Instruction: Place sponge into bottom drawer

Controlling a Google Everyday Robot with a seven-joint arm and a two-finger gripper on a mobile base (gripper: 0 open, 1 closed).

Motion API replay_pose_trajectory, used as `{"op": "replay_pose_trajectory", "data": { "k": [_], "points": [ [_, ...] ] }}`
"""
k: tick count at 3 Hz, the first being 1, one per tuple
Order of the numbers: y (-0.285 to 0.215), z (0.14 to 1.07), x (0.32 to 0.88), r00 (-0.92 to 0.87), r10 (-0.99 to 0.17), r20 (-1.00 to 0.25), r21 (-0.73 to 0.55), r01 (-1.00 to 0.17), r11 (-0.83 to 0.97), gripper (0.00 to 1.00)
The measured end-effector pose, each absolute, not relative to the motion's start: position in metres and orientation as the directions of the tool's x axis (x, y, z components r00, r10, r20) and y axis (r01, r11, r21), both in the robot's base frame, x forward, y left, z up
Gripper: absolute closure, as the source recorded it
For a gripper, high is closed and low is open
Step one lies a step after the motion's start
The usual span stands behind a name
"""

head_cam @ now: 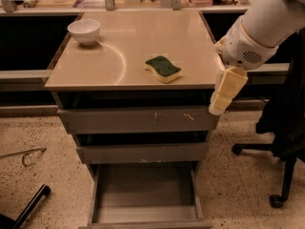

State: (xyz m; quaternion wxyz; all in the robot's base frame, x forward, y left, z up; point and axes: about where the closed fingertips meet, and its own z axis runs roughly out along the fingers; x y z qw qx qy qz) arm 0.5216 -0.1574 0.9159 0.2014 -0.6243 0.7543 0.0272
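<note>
The sponge [163, 68], pale yellow foam with a dark green top, lies flat on the tan cabinet top [128, 37], near its front edge and right of the middle. The bottom drawer [143, 189] is pulled open below, its grey floor bare. My gripper [220, 101] hangs off the white arm [259, 30] at the cabinet's front right corner, pale yellow fingers pointing down. It is right of the sponge, apart from it, and holds nothing that I can see.
A white bowl [84, 31] stands at the back left of the top. The two upper drawers [138, 119] are nearly closed. A black office chair [286, 128] stands at the right. A thin wire object [27, 155] and a black bar [29, 206] lie on the speckled floor at the left.
</note>
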Motion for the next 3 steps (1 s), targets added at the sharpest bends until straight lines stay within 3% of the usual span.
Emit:
{"op": "replay_pose_trajectory", "data": {
  "k": [2, 3],
  "points": [
    [-0.147, 0.915, 0.531, -0.108, -0.922, -0.372, -0.218, -0.955, 0.2, 0.0],
    [-0.12, 0.914, 0.564, -0.036, -0.89, -0.455, -0.239, -0.957, 0.161, 0.0]
  ]
}}
